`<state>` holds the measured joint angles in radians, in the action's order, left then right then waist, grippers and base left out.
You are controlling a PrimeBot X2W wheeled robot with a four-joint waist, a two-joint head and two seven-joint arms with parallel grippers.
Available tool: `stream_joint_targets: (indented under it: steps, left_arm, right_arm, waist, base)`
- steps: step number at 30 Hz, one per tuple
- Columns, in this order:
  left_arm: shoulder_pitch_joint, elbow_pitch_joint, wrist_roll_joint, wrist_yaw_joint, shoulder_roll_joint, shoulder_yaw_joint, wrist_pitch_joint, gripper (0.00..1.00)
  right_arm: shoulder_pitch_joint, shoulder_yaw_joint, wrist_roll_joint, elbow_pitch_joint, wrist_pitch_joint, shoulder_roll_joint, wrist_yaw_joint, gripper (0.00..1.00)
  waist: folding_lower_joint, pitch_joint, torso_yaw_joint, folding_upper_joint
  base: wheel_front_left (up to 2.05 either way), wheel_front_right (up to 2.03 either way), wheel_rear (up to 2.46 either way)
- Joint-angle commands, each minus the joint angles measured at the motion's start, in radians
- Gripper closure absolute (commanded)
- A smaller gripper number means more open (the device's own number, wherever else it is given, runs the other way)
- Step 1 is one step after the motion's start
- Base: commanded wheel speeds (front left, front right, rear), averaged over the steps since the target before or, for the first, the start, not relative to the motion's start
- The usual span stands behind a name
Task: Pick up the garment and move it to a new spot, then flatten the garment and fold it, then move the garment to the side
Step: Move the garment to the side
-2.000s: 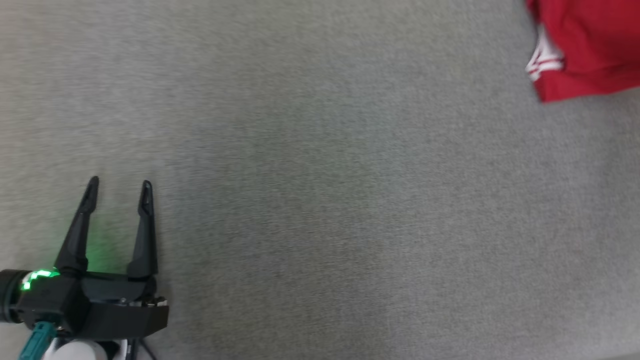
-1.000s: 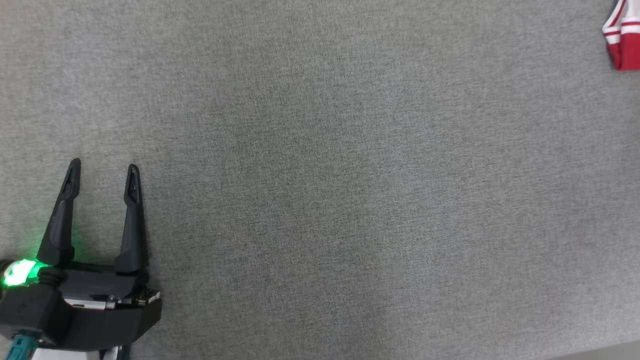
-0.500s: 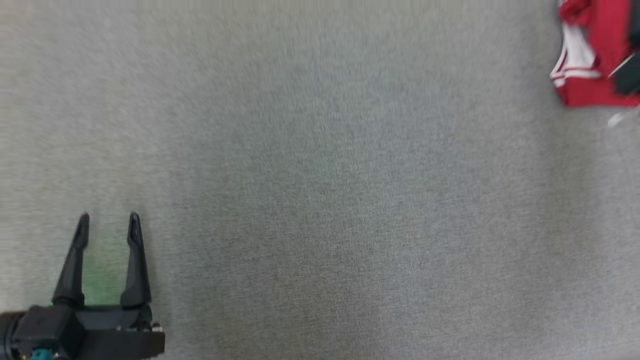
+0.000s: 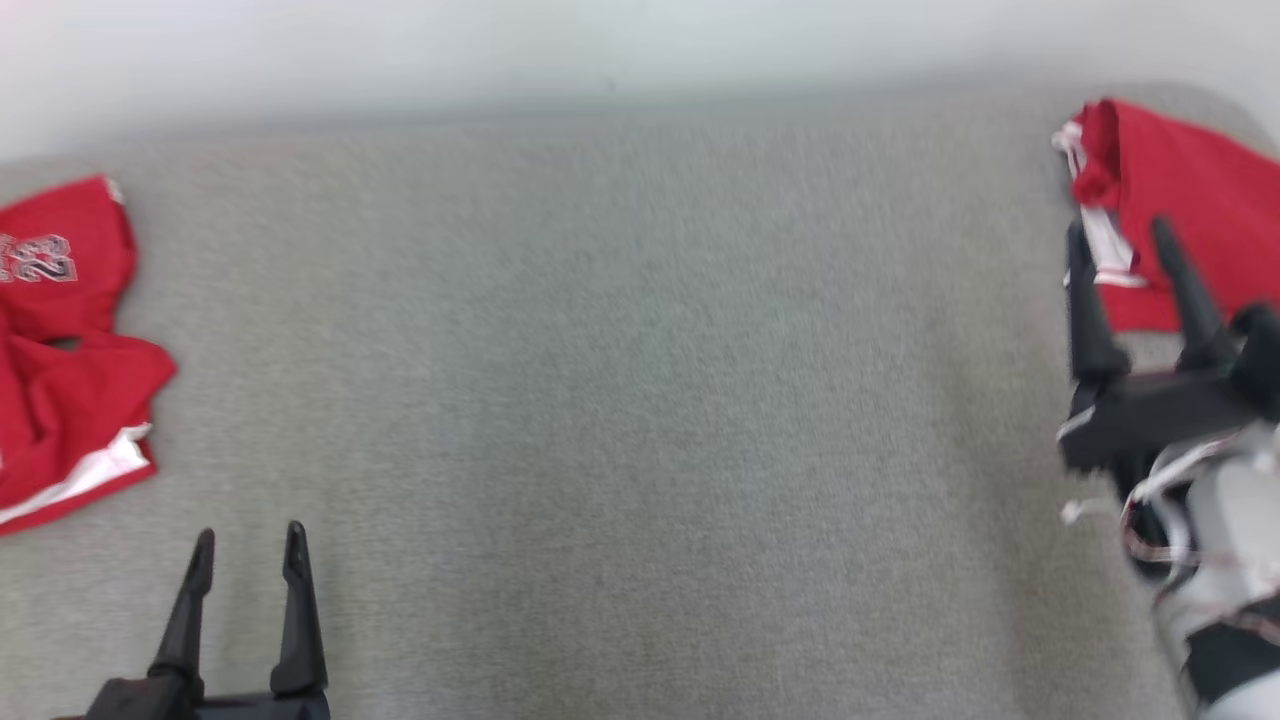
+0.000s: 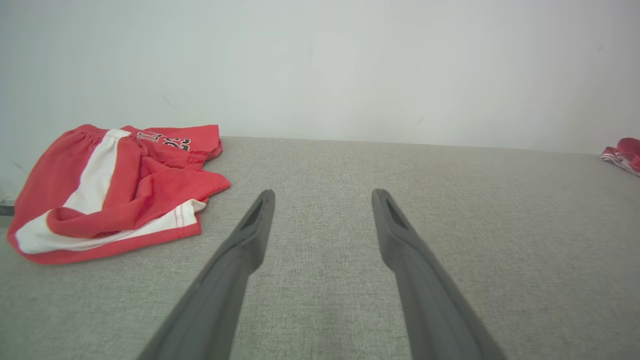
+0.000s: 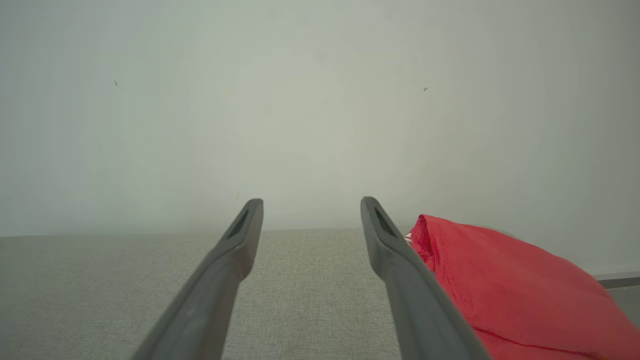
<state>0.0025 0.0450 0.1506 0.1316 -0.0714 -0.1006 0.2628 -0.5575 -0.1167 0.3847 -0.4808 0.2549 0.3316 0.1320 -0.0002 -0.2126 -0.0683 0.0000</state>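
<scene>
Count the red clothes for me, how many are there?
2. Crumpled red-and-white shorts lie at the left edge of the grey surface; another red garment lies at the far right by the right gripper. More could lie outside the frame.

Pretty plain setup: grey woven fabric surface (image 4: 640, 400) spreads out in front, and a bare off-white wall (image 4: 600, 50) meets its far edge at 12 o'clock. Light's soft and even, couple tiny dark specks on the wall.
</scene>
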Motion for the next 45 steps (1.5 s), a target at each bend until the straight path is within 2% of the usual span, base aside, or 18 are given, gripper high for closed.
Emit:
stream_joint_targets:
  steps: [1,12,19,27,45]
  left_arm:
    - [0.016,0.003,-0.004,-0.003,0.003,0.001,0.003,0.00]
    - [0.051,0.042,0.000,-0.003,0.003,0.011,0.003,0.00]
    - [0.070,0.058,-0.005,-0.003,-0.002,0.020,0.003,0.00]
    - [0.089,0.078,0.017,-0.003,-0.022,0.051,0.003,0.00]
    - [0.106,0.091,0.032,-0.003,-0.037,0.080,0.003,0.00]
  right_arm:
    - [0.030,0.007,0.006,0.015,-0.005,-0.011,-0.002,0.00]
    - [0.356,0.069,-0.012,0.220,-0.061,-0.132,-0.002,0.00]
    - [0.522,0.080,-0.035,0.299,-0.089,-0.206,-0.002,0.00]
    - [0.600,0.112,-0.040,0.328,-0.095,-0.243,-0.002,0.00]
    - [0.639,0.116,-0.055,0.333,-0.110,-0.266,-0.002,0.00]
  waist:
    - [0.0002,0.077,0.050,0.0000]
    - [0.0002,0.156,0.090,0.0000]
    - [0.0002,0.197,0.102,0.0000]
    - [0.0002,0.229,0.115,0.0000]
    - [0.0002,0.246,0.122,0.0000]
  base:
    - [0.00,0.00,0.00]
    - [0.00,0.00,0.00]
    - [0.00,0.00,0.00]
    - [0.00,0.00,0.00]
    - [0.00,0.00,0.00]
